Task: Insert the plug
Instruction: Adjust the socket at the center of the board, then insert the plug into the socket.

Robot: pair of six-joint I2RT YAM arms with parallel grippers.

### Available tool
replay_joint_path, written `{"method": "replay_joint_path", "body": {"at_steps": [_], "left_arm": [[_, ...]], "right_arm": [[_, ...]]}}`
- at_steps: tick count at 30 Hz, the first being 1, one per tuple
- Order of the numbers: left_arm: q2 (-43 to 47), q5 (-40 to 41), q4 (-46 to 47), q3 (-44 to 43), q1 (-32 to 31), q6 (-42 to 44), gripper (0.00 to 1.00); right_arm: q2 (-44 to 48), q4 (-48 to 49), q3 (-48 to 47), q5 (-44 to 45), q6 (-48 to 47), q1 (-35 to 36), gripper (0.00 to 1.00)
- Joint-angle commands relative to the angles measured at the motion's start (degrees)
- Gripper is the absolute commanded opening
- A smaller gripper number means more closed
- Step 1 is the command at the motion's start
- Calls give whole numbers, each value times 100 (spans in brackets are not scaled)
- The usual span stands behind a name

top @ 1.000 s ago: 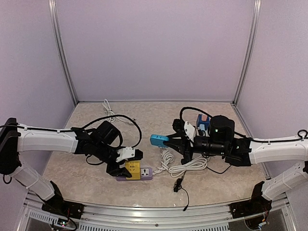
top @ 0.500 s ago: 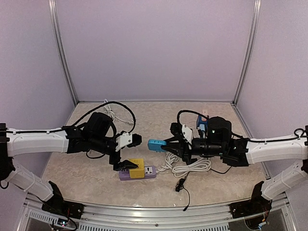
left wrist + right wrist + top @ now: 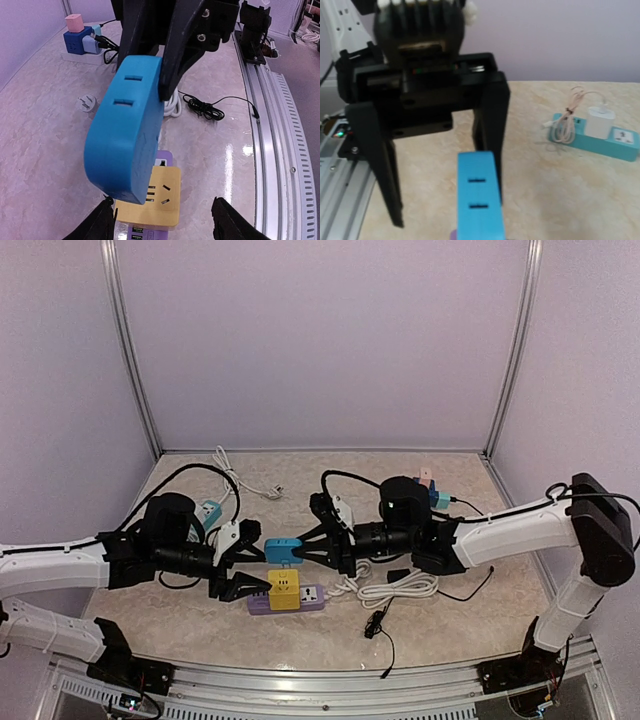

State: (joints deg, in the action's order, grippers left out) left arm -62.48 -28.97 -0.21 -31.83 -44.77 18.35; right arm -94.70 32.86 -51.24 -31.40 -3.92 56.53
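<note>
Plug [image 3: 283, 551], blue block, held off desk [image 3: 450, 630] in middle of top view, clamped at its right end by right tool [image 3: 303, 548]. Plug hangs just above yellow adapter [image 3: 284, 587], which sits on purple power strip [image 3: 305, 599] at lower centre. Left tool [image 3: 254, 558] at plug's left end, jaws apart, gripping nothing. White cable coil [image 3: 395, 587] right of strip. Blue-and-pink socket cluster [image 3: 432, 492] at upper right.

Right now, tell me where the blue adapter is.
Top view, left of centre: the blue adapter is pinched in the right claw, above the yellow adapter on the purple power strip.
</note>
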Motion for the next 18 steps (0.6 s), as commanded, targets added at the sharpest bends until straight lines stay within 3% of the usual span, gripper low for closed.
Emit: {"method": "replay_joint_path", "body": {"at_steps": [1,6,11,18], "left_arm": [[123,177,723,199,7,-355,63],[110,43,967,301,74,-420,62],[-19,128,1446,433,58,-726,46],[-97,46,1393,452,48,-659,33]], "right_arm": [[-240,400,-90,-389,363,60,0],[-377,233,-199,-375,207,61,0],[-485,159,-258,-477,140,54,0],[-570,107,-278,-499,94,44,0]]}}
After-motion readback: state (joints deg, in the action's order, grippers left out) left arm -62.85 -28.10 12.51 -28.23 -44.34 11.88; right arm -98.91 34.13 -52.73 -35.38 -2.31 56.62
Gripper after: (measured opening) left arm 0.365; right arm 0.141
